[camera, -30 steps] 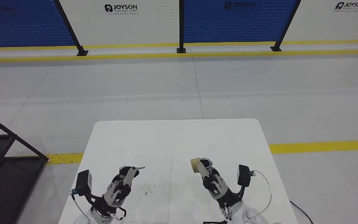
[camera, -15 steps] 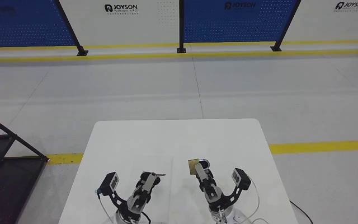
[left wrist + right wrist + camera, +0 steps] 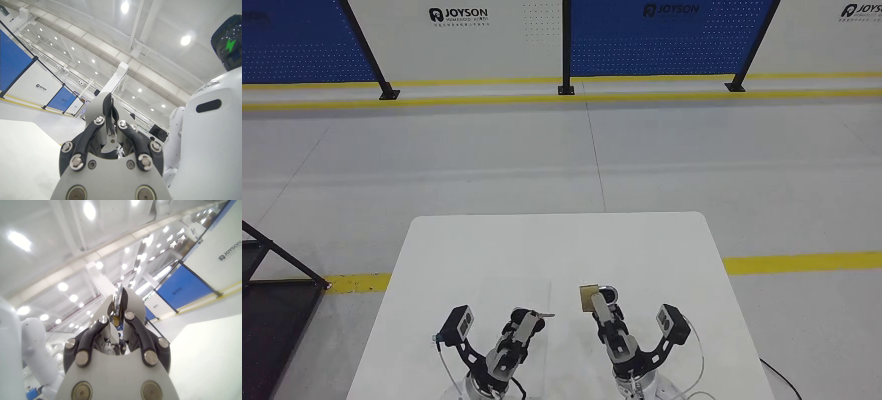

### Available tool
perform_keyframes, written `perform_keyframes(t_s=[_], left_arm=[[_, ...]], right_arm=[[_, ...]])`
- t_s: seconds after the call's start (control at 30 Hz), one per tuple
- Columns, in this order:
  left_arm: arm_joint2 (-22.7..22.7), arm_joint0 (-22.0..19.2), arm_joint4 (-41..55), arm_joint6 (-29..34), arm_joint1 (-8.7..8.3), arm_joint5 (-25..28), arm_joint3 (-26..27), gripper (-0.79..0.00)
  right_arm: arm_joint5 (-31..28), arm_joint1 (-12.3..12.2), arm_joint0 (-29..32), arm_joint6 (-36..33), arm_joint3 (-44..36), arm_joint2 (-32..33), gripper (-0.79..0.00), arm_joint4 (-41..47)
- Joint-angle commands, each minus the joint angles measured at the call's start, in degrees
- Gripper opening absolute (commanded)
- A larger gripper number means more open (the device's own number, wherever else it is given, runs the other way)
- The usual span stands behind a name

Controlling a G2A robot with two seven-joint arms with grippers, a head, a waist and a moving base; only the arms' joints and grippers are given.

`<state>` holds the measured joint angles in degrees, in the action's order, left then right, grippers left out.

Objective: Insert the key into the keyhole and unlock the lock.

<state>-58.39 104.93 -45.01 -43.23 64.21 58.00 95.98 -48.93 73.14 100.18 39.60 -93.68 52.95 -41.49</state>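
Left claw [image 3: 534,316] pinched one key [image 3: 543,313]; right claw [image 3: 599,301], at its 3 o'clock, clamped one lock [image 3: 590,295]; both near bench [image 3: 542,250] 6 o'clock edge.

Brass-gold lock [image 3: 591,296], silver key [image 3: 540,313], white table [image 3: 542,245], blue fence panels [image 3: 302,40], yellow floor lines [image 3: 802,263].

signs | white partition panel [image 3: 457,40]: dark logo mark with large JOYSON lettering beside it, smaller lettering beneath | blue partition panel [image 3: 672,40]: same logo and lettering, dark on blue
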Motion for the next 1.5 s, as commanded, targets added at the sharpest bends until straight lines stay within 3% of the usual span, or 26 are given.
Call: perform_keyframes(t_s=[0.0,0.4,1.47], left_arm=[[0.4,-0.5,-0.3,-0.2,0.25,-0.1,-0.7,-0.785],[2.8,-2.9,-1.0,-1.3,2.05,-4.1,-2.7,-0.785],[5.5,-5.9,-1.9,-2.8,5.14,-7.0,-4.9,-0.785]], right_arm=[[0.2,0.1,-0.2,-0.1,0.2,-0.2,-0.785,-0.3],[1.3,0.5,-0.3,-0.1,0.4,-0.8,-0.785,-1.5],[1.3,0.5,-0.3,-0.1,0.4,-0.8,-0.785,-1.5]])
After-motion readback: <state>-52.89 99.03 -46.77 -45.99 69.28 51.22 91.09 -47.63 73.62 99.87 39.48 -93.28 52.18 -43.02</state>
